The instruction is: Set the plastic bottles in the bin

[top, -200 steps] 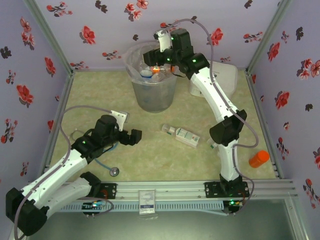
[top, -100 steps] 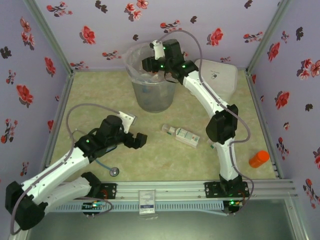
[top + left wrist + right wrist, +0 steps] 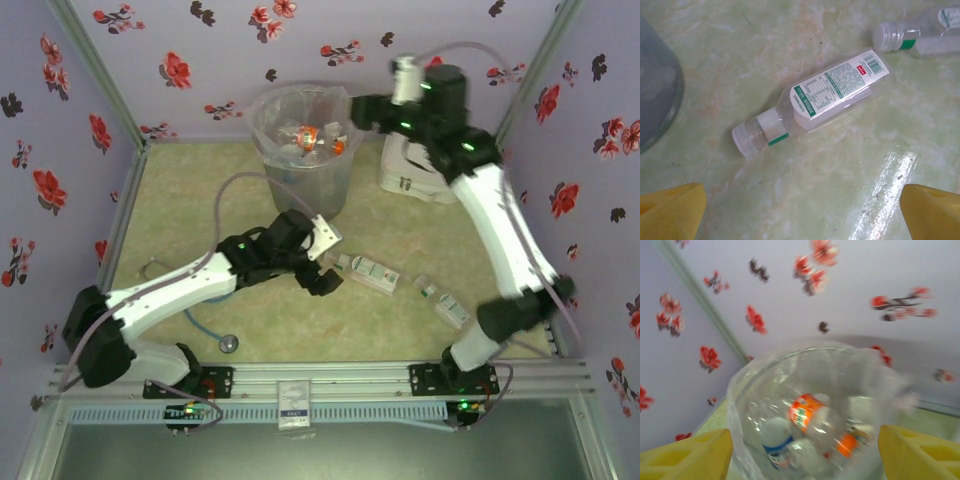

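Note:
A clear plastic bottle (image 3: 827,95) with a green-and-white label and a white cap lies on its side on the table (image 3: 200,190). My left gripper (image 3: 802,220) hangs open just short of it, nothing between the yellow fingers (image 3: 670,212); from above, the left gripper (image 3: 328,272) is beside that bottle (image 3: 368,270). A second bottle (image 3: 920,35) lies further right (image 3: 440,300). The bin (image 3: 300,170) holds several bottles, among them an orange-labelled one (image 3: 815,420) and a blue-labelled one (image 3: 775,440). My right gripper (image 3: 362,110) hovers open and empty above the bin's right rim (image 3: 740,385).
A white latched case (image 3: 425,165) stands at the back right, right of the bin. The stethoscope (image 3: 228,342) lies by the left arm near the front rail. Flowered walls close in the left, back and right sides.
The right gripper has come up out of the bin, swung right and opened; an orange-labelled bottle now lies in the bin. The left arm has reached right to the lying bottle.

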